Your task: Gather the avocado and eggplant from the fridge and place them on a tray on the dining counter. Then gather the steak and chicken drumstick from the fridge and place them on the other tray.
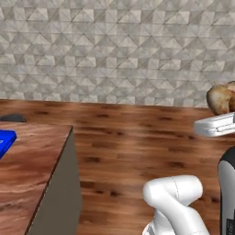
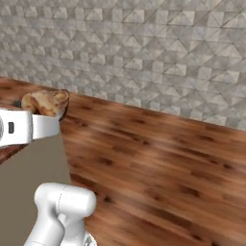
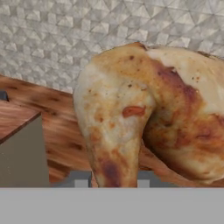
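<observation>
A browned chicken drumstick [image 3: 148, 113] looms large in the hand view, its narrow end pinched between my gripper's [image 3: 112, 181] two fingertips [image 3: 81, 181]. My gripper is shut on it. The same drumstick [image 1: 220, 98] shows at the right edge of the left base view, above the white hand [image 1: 215, 125]. In the right base view the drumstick [image 2: 45, 103] sits at the left, just past the hand [image 2: 24, 127]. A blue tray [image 1: 5, 140] lies at the left edge of the wooden dining counter [image 1: 32, 174]. The avocado, eggplant and steak are out of view.
The counter's grey side [image 2: 33, 168] and corner [image 3: 17, 144] stand close to the left of the hand. A dark rounded object [image 1: 13, 118] sits at the counter's far edge. Wood floor [image 2: 158, 158] stretches ahead to a grey tiled wall [image 2: 144, 48].
</observation>
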You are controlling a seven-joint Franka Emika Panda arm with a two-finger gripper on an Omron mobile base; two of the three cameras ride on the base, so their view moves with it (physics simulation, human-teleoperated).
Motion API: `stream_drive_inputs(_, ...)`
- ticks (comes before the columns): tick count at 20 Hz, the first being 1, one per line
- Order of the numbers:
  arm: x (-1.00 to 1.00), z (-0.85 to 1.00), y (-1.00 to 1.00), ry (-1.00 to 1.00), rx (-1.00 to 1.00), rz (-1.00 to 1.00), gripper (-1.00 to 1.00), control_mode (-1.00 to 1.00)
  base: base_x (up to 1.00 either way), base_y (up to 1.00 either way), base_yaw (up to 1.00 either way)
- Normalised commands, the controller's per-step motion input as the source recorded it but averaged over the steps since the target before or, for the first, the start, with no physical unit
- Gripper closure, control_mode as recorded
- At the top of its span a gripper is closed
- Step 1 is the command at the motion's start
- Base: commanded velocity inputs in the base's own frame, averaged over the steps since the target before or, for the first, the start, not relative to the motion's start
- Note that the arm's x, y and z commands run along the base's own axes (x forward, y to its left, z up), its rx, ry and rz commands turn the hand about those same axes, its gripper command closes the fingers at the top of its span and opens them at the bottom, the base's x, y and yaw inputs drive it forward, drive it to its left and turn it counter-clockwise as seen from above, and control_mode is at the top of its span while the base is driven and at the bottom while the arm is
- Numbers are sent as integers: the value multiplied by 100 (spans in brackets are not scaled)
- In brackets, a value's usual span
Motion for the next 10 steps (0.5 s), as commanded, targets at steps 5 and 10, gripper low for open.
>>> stream_drive_inputs(5,0,0,0,0,0,0,100,100,67,-49,40)
stream_drive_inputs(10,0,0,0,0,0,0,100,100,67,-49,41)
